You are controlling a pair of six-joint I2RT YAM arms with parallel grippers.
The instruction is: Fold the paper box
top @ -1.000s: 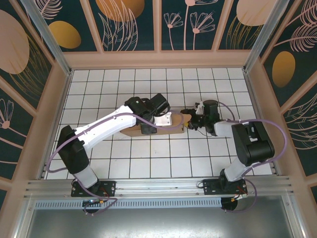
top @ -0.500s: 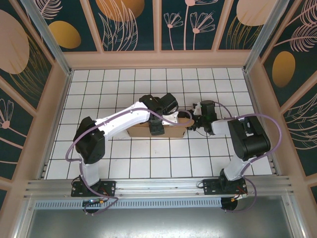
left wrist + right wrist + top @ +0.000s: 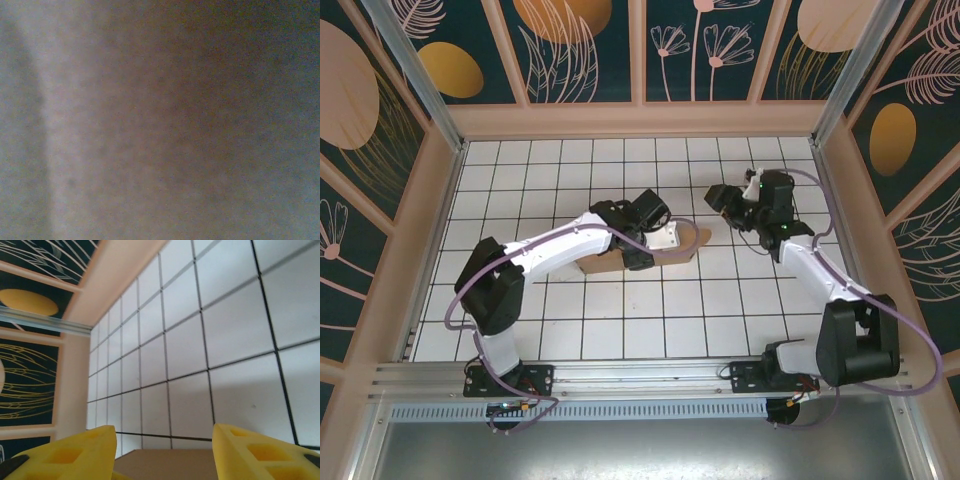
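The plain brown corrugated cardboard paper box (image 3: 680, 252) lies near the middle of the white tiled table (image 3: 620, 320), its long side running left to right, with a rounded flap curling up at its right end. The left arm's gripper (image 3: 638, 256) is down on top of it, as it was a second ago, though the arm's elbow has swung in nearer its base. Its wrist camera gives nothing but a brown blur, pressed right up against the cardboard (image 3: 190, 120). From that I cannot tell whether this pincer is spread or pressed together.

The big change is on the other side. A second ago, and half a second ago too, the right arm's gripper (image 3: 722, 197) sat right at the box's right end, by the rounded flap. Now it has pulled back toward the far right of the table and stands apart from the box, with bare tiles between them. In the right wrist view its two yellow fingers (image 3: 80, 452) are spread wide with nothing between them. The brown top of the box (image 3: 160, 465) shows low between them, and beyond it are tiles and the pale wooden wall.

The box itself sits about where it did a second ago.
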